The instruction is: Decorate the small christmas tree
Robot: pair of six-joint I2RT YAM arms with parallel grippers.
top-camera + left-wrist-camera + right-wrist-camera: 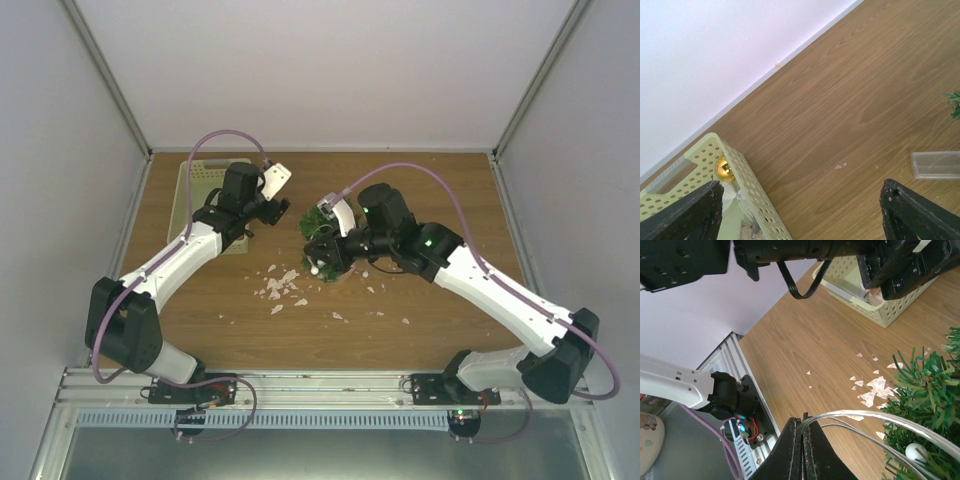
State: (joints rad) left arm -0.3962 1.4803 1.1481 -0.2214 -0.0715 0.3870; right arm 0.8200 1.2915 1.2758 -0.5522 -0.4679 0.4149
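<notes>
Standing seemingly upright, small christmas tree (925, 390); L fingers (685, 215) wide, R fingers (790, 450) pinching clear strand (880, 416).

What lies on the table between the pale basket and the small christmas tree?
Mostly bare wood. The right wrist view shows pale fragments scattered near the small christmas tree, toward the basket; in the top view the left gripper hangs above this stretch.

**Tree standing mid-table, basket at left**

The bushy dark green small christmas tree (312, 222) is standing near the middle of the brown wooden table (440, 180). The pale yellow-green perforated plastic basket (200, 190) is sitting to its left, a shiny gold ball (725, 169) lying inside. Pale torn flakes (282, 288) are lying before the tree.
</notes>
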